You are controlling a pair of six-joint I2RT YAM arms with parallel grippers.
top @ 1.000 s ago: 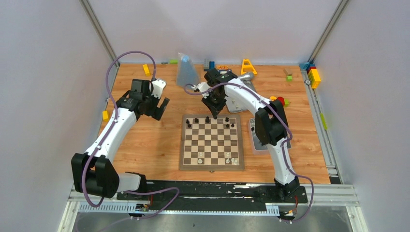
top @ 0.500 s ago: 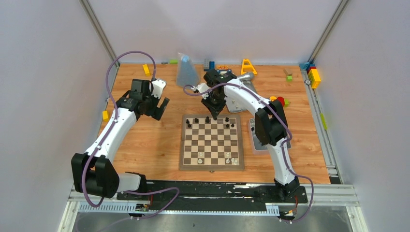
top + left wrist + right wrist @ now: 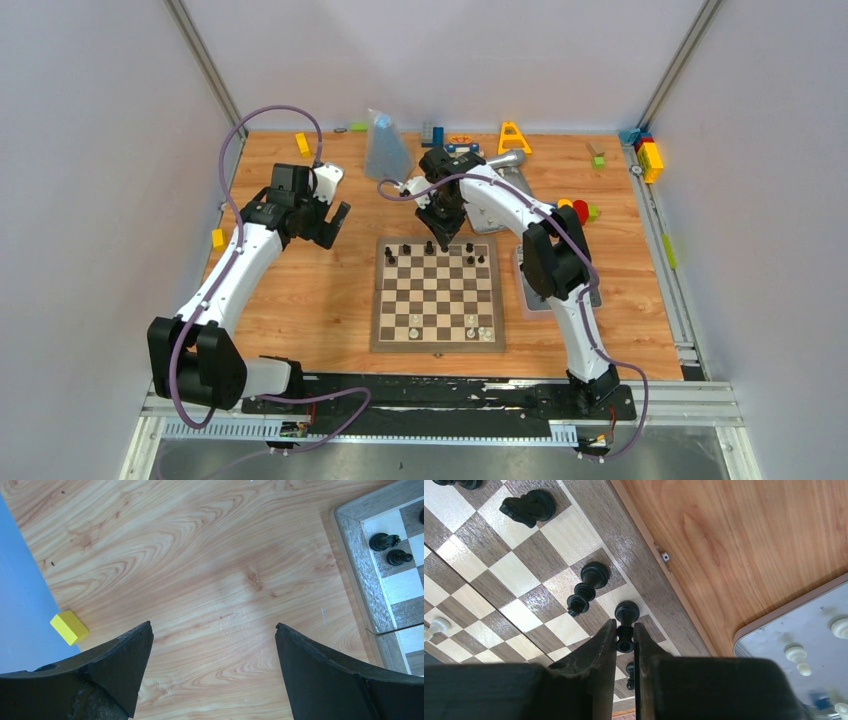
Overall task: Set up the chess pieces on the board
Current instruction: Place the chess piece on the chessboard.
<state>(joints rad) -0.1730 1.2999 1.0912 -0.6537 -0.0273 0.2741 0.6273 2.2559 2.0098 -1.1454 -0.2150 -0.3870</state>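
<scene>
**One black piece pinched over the board's far row**

One small black chess piece (image 3: pixel 627 613) sits between the fingers of the right gripper (image 3: pixel 625 626), whose jaws are closed on its slim upper part. It is over a square in the far row of the board (image 3: pixel 437 346), just inside the brown border. From the wrist view we cannot tell whether its base rests on the square or hangs just above it. A second black piece (image 3: pixel 587 586) stands just beside it, with a knight (image 3: pixel 528 506) further along. Several white pieces (image 3: pixel 415 321) stand on the near rows, and spare white pieces (image 3: pixel 797 655) wait in the grey tray (image 3: pixel 789 620) beyond the board's far edge, toward the right. The left gripper (image 3: pixel 212 628) hovers over bare table left of the board, jaws wide apart and holding nothing, with a yellow block (image 3: pixel 69 627) near it.

We judge the release to be the risky part. If the fingers part while the piece is tilted or not yet down, it may topple and roll. The close neighbour could also be clipped by a finger as the jaws spread or lift away.
</scene>
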